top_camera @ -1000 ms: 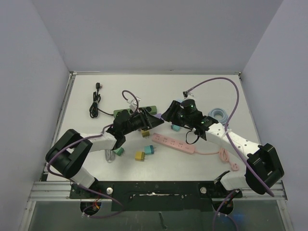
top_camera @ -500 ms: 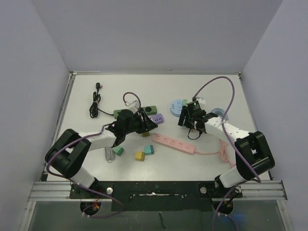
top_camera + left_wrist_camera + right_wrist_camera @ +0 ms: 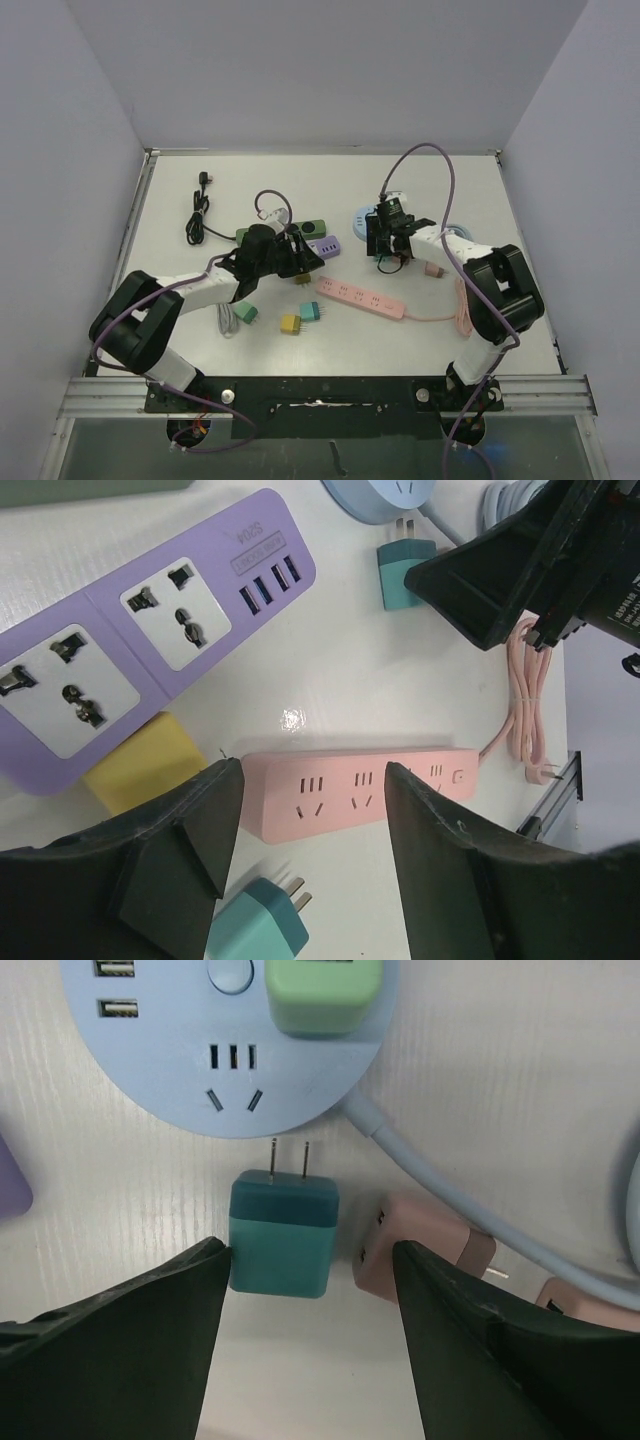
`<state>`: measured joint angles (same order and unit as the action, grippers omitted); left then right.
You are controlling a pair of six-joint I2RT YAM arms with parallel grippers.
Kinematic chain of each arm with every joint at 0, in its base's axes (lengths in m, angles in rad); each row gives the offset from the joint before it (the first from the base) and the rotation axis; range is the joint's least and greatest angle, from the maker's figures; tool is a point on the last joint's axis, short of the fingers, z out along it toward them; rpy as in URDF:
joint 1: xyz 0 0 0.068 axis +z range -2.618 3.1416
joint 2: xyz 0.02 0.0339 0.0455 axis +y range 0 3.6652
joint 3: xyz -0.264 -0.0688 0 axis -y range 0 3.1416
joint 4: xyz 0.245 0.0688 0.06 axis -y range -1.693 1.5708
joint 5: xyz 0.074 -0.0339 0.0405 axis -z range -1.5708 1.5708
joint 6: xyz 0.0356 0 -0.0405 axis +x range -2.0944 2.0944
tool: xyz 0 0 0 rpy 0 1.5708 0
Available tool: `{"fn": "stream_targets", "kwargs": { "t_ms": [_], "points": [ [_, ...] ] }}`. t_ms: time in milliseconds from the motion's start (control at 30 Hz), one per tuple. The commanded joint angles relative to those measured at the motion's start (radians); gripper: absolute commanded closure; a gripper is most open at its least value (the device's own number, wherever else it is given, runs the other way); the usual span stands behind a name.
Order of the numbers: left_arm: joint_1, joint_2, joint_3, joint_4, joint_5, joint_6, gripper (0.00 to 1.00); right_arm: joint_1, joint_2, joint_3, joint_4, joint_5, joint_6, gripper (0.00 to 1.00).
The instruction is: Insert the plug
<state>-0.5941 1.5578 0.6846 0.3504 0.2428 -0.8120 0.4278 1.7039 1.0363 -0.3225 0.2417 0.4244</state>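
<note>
**Right gripper [image 3: 308,1257] spread wide over a teal plug [image 3: 284,1232]**

The boxy teal plug lies flat, right of the table's [image 3: 520,330] centre. Its two thin prongs point at the near rim of a round blue socket hub [image 3: 160,1050] and stop just short of it. A pink plug [image 3: 420,1250] crowds its right side, and bare table lies to its left. The left gripper [image 3: 312,790], also wide and empty, hovers over a pink power strip [image 3: 360,785].

A teal square plug [image 3: 283,1235] lies just before the round blue socket hub [image 3: 180,1040], a pink plug [image 3: 415,1250] beside it. A pink power strip [image 3: 360,298] lies before a purple power strip [image 3: 326,245].
</note>
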Motion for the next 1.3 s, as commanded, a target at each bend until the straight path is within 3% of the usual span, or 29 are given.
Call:
{"fn": "stream_targets", "kwargs": {
  "t_ms": [0,167,300,400,533,633,700,967,1100,1267],
  "points": [
    [0.019,-0.058,0.043,-0.018,-0.002,0.025,0.42,0.004,0.051,0.046,0.004,0.027,-0.063,0.36],
    [0.036,-0.091,0.033,-0.055,-0.027,0.032,0.36,0.02,0.093,0.07,-0.013,0.029,-0.085,0.47],
    [0.051,-0.128,0.021,-0.079,-0.051,0.049,0.25,0.041,0.104,0.069,-0.016,0.032,-0.103,0.52],
    [0.057,-0.154,0.017,-0.097,-0.068,0.074,0.2,0.053,0.103,0.068,-0.011,0.019,-0.118,0.47],
    [0.066,-0.18,0.013,-0.116,-0.076,0.102,0.2,0.052,0.099,0.065,-0.018,-0.045,-0.083,0.46],
    [0.072,-0.199,0.01,-0.126,-0.076,0.11,0.19,0.051,0.103,0.049,-0.026,-0.011,-0.035,0.37],
    [0.077,-0.202,0.008,-0.126,-0.065,0.109,0.19,0.046,0.108,0.04,-0.022,-0.006,-0.024,0.36],
    [0.116,-0.181,0.021,-0.138,0.068,0.05,0.27,0.063,0.059,0.031,0.054,-0.069,-0.176,0.73],
    [0.122,-0.206,0.022,-0.184,0.133,0.017,0.29,0.136,-0.036,0.008,0.11,-0.149,-0.321,0.78],
    [0.125,-0.269,0.009,-0.198,0.234,-0.05,0.29,0.247,-0.171,-0.079,0.237,-0.372,-0.498,0.8]
  ]
}}
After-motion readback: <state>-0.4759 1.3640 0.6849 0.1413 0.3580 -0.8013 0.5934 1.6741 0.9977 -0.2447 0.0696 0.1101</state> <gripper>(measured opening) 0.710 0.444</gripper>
